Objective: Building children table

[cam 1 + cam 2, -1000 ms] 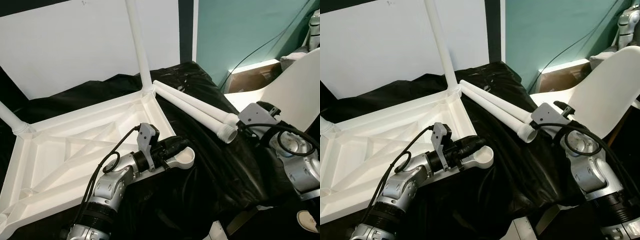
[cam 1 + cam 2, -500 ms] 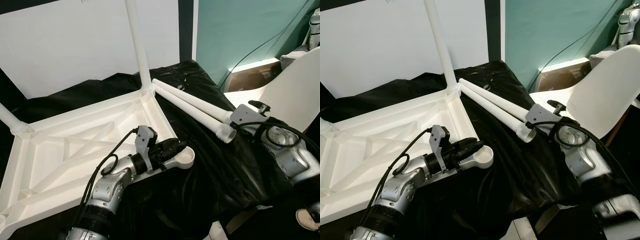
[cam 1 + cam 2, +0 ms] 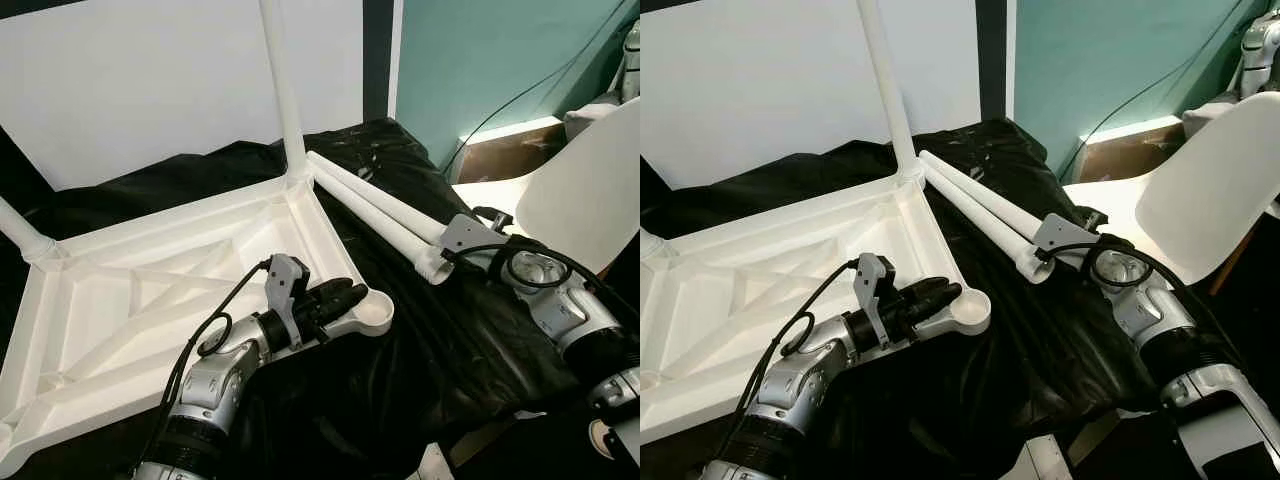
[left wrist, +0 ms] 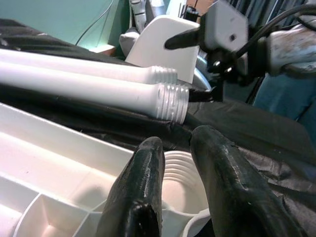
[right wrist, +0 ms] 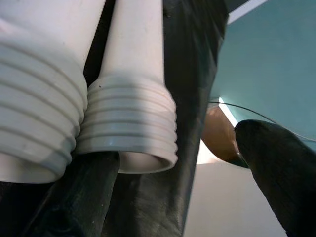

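A white table top (image 3: 150, 290) lies upside down on a black sheet. One leg (image 3: 283, 90) stands screwed in at its far corner and another (image 3: 20, 232) at its left corner. My left gripper (image 3: 350, 292) reaches along the near right edge, its fingers (image 4: 143, 187) parted at the threaded corner socket (image 3: 372, 313). Two loose white legs (image 3: 370, 205) lie side by side on the sheet to the right. My right gripper (image 3: 448, 265) is at their threaded ends (image 5: 128, 123), open, with one end lying between its fingers (image 5: 276, 168).
A white moulded chair (image 3: 590, 170) stands close on the right, behind my right arm. A white panel (image 3: 150, 90) and a teal wall (image 3: 480, 60) with a hanging cable close off the back. The black sheet (image 3: 420, 360) is crumpled between the table top and the chair.
My right gripper has moved left and forward until its fingers flank the loose legs' threaded ends. The left gripper stays at the corner socket. The camera has shifted slightly.
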`<state>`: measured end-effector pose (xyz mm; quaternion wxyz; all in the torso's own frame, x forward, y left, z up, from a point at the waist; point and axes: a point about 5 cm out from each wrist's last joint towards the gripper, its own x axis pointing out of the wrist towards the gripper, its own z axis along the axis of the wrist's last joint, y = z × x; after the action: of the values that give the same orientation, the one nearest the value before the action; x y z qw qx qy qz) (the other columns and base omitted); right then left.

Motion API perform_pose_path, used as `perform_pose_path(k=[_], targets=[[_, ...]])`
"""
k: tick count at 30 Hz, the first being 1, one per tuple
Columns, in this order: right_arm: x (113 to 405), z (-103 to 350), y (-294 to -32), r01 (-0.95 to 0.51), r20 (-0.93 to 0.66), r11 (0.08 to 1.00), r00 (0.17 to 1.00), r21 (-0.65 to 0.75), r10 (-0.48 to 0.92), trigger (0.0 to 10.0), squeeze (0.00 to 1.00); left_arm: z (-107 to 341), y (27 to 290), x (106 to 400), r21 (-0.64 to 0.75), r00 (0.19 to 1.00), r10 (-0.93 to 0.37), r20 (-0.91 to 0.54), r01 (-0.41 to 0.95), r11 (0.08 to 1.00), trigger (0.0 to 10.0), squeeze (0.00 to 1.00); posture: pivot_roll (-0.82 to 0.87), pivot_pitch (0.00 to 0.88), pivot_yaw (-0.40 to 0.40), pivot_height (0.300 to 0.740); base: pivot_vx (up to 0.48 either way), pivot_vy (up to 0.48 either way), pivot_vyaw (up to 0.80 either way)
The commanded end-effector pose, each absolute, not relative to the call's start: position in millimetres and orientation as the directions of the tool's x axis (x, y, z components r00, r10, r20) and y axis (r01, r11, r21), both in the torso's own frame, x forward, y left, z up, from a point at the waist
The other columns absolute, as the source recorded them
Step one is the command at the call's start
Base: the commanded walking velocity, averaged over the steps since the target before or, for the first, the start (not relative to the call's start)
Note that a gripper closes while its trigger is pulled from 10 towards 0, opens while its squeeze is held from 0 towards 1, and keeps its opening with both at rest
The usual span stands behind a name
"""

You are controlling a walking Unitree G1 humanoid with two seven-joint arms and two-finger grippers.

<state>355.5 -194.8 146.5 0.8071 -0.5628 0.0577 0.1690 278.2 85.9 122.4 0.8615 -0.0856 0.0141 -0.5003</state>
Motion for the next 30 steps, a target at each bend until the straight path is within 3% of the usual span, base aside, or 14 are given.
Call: perform_pose_path(k=[1,5,6,7,8,11,17,26,29,30], targets=[[357.5,141.4,-187.9,-0.344,-0.282,0.279,0.929,-0.897,0.239,10.0,0.0,118.4,89.8,277.4,-0.164,0.529,-0.848,0.033,0.84,0.518,10.0,0.0,0.01,0.0,0.077,0.74,0.0,0.0,0.0],[363.1,134.9,-176.5,-0.322,-0.245,0.258,0.926,-0.911,0.289,9.6,0.0,119.1,87.2,277.3,-0.162,0.524,-0.851,0.032,0.843,0.513,10.0,0.0,0.01,0.0,0.078,0.74,0.0,0.0,0.0],[363.8,132.0,-173.9,-0.325,-0.244,0.261,0.923,-0.909,0.296,5.7,0.0,119.6,87.0,277.7,-0.162,0.524,-0.851,0.033,0.843,0.513,10.0,0.0,0.02,0.0,0.077,0.74,0.0,0.0,0.0],[363.8,132.0,-173.9,-0.325,-0.244,0.261,0.923,-0.909,0.296,3.6,0.0,119.6,87.0,277.7,-0.162,0.524,-0.851,0.033,0.843,0.513,10.0,0.0,0.02,0.0,0.077,0.74,0.0,0.0,0.0],[363.2,124.4,-171.4,-0.327,-0.248,0.265,0.924,-0.907,0.292,0.0,0.0,119.6,87.0,277.6,-0.161,0.524,-0.851,0.032,0.843,0.513,10.0,0.0,0.02,0.0,0.077,0.74,0.0,0.0,0.0],[362.4,119.0,-169.8,-0.33,-0.252,0.266,0.924,-0.906,0.288,0.0,0.0,119.4,86.9,277.5,-0.161,0.525,-0.851,0.032,0.843,0.514,10.0,0.0,0.02,0.0,0.077,0.74,0.0,0.0,0.0],[352.3,89.6,-158.5,-0.283,-0.209,0.358,0.95,-0.89,0.234,0.0,0.0,117.1,86.5,275.1,-0.164,0.526,-0.85,0.028,0.841,0.515,10.0,0.0,0.02,0.0,0.074,0.74,0.0,0.0,0.0],[343.6,77.3,-152.0,-0.184,-0.114,0.374,0.973,-0.909,0.2,0.0,0.0,117.5,84.1,275.2,-0.166,0.525,-0.851,0.032,0.842,0.513,10.0,0.0,0.02,0.0,0.075,0.74,0.0,0.0,0.0],[339.0,92.6,-166.8,0.121,0.17,0.381,0.981,-0.917,0.097,0.0,0.0,117.3,80.9,274.4,-0.185,0.511,-0.859,0.042,0.848,0.496,10.0,0.0,0.01,0.0,0.073,0.74,0.0,0.0,0.0],[339.0,92.6,-166.8,0.121,0.17,0.381,0.981,-0.917,0.097,0.0,0.0,117.3,80.9,274.4,-0.185,0.511,-0.859,0.042,0.848,0.496,10.0,0.0,0.01,0.0,0.073,0.74,0.0,0.0,0.0]])
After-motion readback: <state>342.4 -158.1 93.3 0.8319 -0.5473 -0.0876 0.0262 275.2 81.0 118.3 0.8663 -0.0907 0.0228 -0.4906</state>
